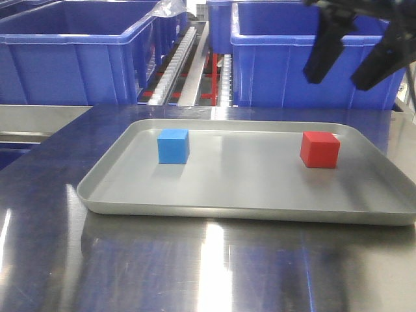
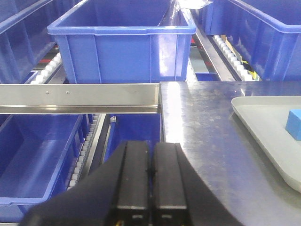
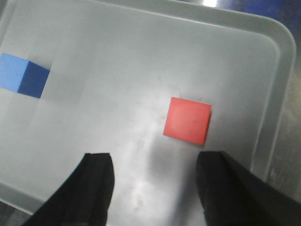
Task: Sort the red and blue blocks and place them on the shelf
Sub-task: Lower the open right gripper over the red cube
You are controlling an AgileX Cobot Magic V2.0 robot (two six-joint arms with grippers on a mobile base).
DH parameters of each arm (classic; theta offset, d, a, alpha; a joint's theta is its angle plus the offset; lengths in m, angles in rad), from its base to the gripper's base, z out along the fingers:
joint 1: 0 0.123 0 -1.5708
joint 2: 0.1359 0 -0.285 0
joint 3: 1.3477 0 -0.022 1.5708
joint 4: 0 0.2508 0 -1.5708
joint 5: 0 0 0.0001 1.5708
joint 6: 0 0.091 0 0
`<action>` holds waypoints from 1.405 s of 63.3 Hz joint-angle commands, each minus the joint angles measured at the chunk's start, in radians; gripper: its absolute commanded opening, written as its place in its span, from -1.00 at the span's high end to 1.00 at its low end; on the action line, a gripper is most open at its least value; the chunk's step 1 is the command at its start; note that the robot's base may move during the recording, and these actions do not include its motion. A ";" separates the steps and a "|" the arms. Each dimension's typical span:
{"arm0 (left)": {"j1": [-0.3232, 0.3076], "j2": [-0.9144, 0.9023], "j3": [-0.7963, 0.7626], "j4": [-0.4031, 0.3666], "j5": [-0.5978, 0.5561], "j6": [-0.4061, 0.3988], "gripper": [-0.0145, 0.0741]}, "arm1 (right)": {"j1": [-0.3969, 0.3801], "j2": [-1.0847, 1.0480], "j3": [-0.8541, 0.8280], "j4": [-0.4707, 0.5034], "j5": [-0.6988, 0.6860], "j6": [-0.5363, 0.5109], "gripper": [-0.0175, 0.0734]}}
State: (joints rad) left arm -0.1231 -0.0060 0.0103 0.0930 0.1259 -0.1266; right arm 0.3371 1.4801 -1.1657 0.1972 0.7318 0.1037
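Red matte cube [image 3: 187,120] sits flat right of centre in my right wrist view, inside the shallow grey rounded-corner tray [image 3: 277,56], near its right wall. The sky-blue matte cube [image 3: 21,75] lies well apart, at the left edge of that view. Both look light, rigid and not slippery, so I judge a firm pinch across two opposite flat faces will hold. My right gripper [image 3: 154,160] hangs above the tray with jaws spread wide, the red cube just ahead of their gap. My left gripper [image 2: 150,157] is pressed closed and empty, facing the brushed-steel shelf rail [image 2: 80,96] and the dark-blue plastic bins [image 2: 122,47].
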 commanded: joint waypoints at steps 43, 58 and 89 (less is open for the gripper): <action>-0.001 -0.018 0.029 -0.007 -0.094 0.000 0.39 | 0.003 0.016 -0.051 -0.034 -0.070 -0.007 -0.48; -0.001 -0.018 0.029 -0.007 -0.094 0.000 0.39 | 0.003 0.017 -0.051 -0.081 -0.076 -0.007 -0.50; -0.001 -0.018 0.029 -0.007 -0.094 0.000 0.39 | 0.003 0.080 -0.051 -0.085 -0.104 -0.007 -0.76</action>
State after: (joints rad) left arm -0.1231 -0.0060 0.0103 0.0930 0.1259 -0.1266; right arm 0.3371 1.5807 -1.1793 0.1191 0.6770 0.1037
